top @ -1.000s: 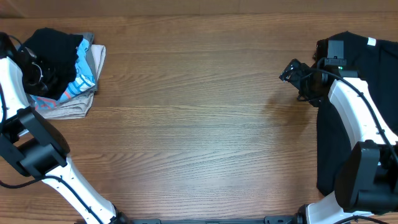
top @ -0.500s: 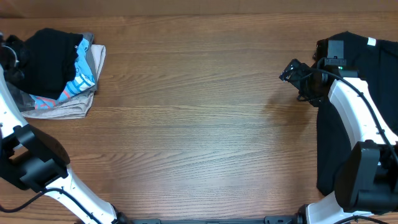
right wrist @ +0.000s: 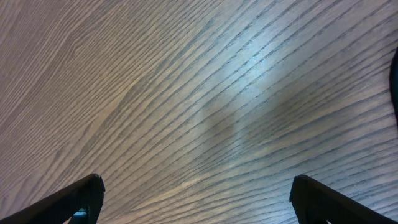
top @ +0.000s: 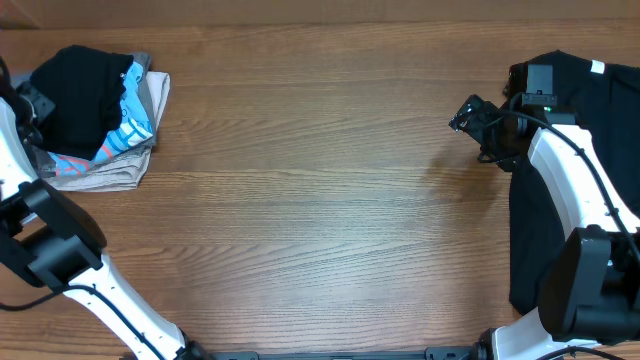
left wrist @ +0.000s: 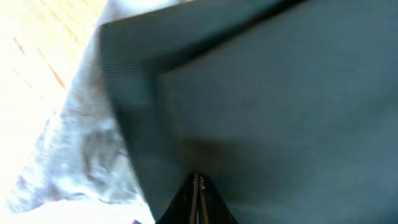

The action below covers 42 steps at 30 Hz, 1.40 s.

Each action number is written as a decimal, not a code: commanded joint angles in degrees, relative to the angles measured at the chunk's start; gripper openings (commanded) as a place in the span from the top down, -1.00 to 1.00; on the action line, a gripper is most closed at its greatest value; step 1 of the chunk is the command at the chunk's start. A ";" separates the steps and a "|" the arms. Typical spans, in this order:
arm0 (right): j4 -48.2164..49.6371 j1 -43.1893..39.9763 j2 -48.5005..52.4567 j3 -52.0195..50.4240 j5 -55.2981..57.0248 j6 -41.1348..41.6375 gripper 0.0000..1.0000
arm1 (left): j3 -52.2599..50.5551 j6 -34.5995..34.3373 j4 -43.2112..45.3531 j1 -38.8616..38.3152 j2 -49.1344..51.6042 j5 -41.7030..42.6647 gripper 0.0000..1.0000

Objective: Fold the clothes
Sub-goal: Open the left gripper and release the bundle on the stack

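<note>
A folded black T-shirt (top: 85,98) lies on top of a pile at the table's far left. My left gripper (top: 28,104) sits at that pile's left edge. In the left wrist view its fingers (left wrist: 198,186) are pressed together, shut, with nothing seen between them, and the dark fabric (left wrist: 280,93) fills the frame behind. A second black T-shirt (top: 600,130) with a small white tag (top: 597,67) lies spread at the right edge, partly under the right arm. My right gripper (top: 466,114) hangs open over bare wood just left of it, with wide-apart fingers (right wrist: 81,199).
Under the black shirt the pile holds a blue patterned garment (top: 130,130) and a grey-beige one (top: 110,170), which shows pale in the left wrist view (left wrist: 74,143). The wooden table (top: 320,200) stretches between the two arms. A sliver of the right shirt (right wrist: 395,81) shows at the right wrist view's edge.
My left gripper has drawn back leftward off the top of the pile, leaving the folded black shirt resting there. The right arm has not moved.
</note>
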 commanded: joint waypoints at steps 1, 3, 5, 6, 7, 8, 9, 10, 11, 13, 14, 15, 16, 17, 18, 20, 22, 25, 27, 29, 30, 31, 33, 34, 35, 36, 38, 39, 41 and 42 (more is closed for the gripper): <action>0.31 -0.07 -0.17 0.02 0.55 -0.35 -1.00 | 0.09 -0.85 0.13 2.32 0.74 -2.60 0.92; 0.31 -0.07 -0.17 0.04 0.55 -0.35 -1.00 | 0.11 -0.83 0.11 2.58 0.70 -2.62 0.92; 0.31 -0.07 -0.17 0.04 0.55 -0.35 -1.00 | 0.33 -0.83 -0.79 2.62 0.13 -2.82 0.92; 0.31 -0.07 -0.17 0.02 0.55 -0.35 -1.00 | 0.48 -0.85 -1.36 2.60 -0.52 -2.93 0.92; 0.31 -0.07 -0.17 0.04 0.55 -0.35 -1.00 | 0.63 -0.87 -1.62 2.58 -1.18 -2.91 0.92; 0.31 -0.07 -0.17 0.02 0.55 -0.35 -1.00 | 0.76 -1.38 -1.88 2.43 -2.19 -3.08 0.92; 0.31 -0.07 -0.17 0.04 0.55 -0.35 -1.00 | 0.85 -2.27 -2.21 2.32 -3.39 -3.10 0.92; 0.31 -0.07 -0.17 0.04 0.55 -0.35 -1.00 | 0.96 -4.04 -2.78 2.19 -5.01 -3.06 0.92; 0.31 -0.07 -0.17 0.02 0.55 -0.35 -1.00 | 1.01 -5.77 -3.23 2.08 -6.38 -3.04 0.92; 0.31 -0.07 -0.17 0.02 0.55 -0.35 -1.00 | 1.01 -9.27 -4.26 1.60 -10.10 -2.51 0.92; 0.31 -0.07 -0.17 0.04 0.55 -0.35 -1.00 | 1.01 -10.64 -4.85 1.27 -11.80 -1.51 0.92; 0.31 -0.07 -0.17 0.02 0.55 -0.35 -1.00 | 1.01 -11.91 -5.57 0.70 -13.70 0.42 0.92; 0.31 -0.07 -0.17 0.04 0.55 -0.35 -1.00 | 1.01 -12.35 -5.95 0.11 -15.26 2.45 0.92; 0.31 -0.07 -0.17 0.04 0.55 -0.35 -1.00 | 1.01 -12.20 -6.23 -0.92 -16.96 5.07 0.91; 0.31 -0.07 -0.17 0.04 0.55 -0.35 -1.00 | 1.01 -11.96 -6.62 -1.97 -18.25 6.58 0.92; 0.31 -0.07 -0.17 0.04 0.55 -0.35 -1.00 | 1.01 -10.97 -7.56 -4.98 -20.63 7.48 0.91; 0.31 -0.07 -0.17 0.04 0.55 -0.35 -1.00 | 1.01 -8.50 -8.04 -8.48 -22.21 7.45 0.92; 0.31 -0.07 -0.17 0.04 0.55 -0.35 -1.00 | 1.01 -6.12 -9.18 -14.21 -22.80 7.34 0.67; 0.31 -0.07 -0.17 0.04 0.55 -0.35 -1.00 | 0.90 -6.19 -10.05 -17.44 -22.56 6.54 -0.51; 0.31 -0.07 -0.17 0.02 0.55 -0.35 -1.00 | 0.76 -6.16 -10.03 -19.98 -22.32 5.81 -1.00; 0.31 -0.07 -0.17 0.04 0.55 -0.35 -1.00 | 0.68 -6.16 -10.05 -21.05 -22.23 5.66 -1.00; 0.31 -0.07 -0.17 0.04 0.55 -0.35 -1.00 | 0.66 -6.19 -10.05 -21.90 -22.21 5.68 -1.00; 0.31 -0.07 -0.17 0.04 0.55 -0.35 -1.00 | 0.66 -6.19 -10.05 -23.69 -22.03 5.68 -1.00; 0.31 -0.07 -0.17 0.04 0.55 -0.35 -1.00 | 0.66 -6.19 -10.05 -24.76 -22.03 5.68 -1.00; 0.31 -0.07 -0.17 0.04 0.55 -0.35 -1.00 | 0.66 -6.19 -10.05 -25.27 -22.03 5.68 -1.00; 0.31 -0.07 -0.17 0.04 0.55 -0.35 -1.00 | 0.66 -6.19 -10.05 -25.77 -22.03 5.70 -1.00; 0.31 -0.07 -0.17 0.02 0.55 -0.35 -1.00 | 0.66 -6.19 -10.05 -26.25 -22.01 5.70 -1.00; 0.31 -0.07 -0.17 0.04 0.55 -0.35 -1.00 | 0.66 -6.19 -10.05 -26.34 -22.01 5.68 -1.00; 0.31 -0.07 -0.17 0.02 0.55 -0.35 -1.00 | 0.66 -6.19 -10.05 -26.34 -22.01 5.70 -1.00; 0.31 -0.07 -0.17 0.02 0.55 -0.35 -1.00 | 0.66 -6.19 -10.05 -26.34 -22.01 5.70 -1.00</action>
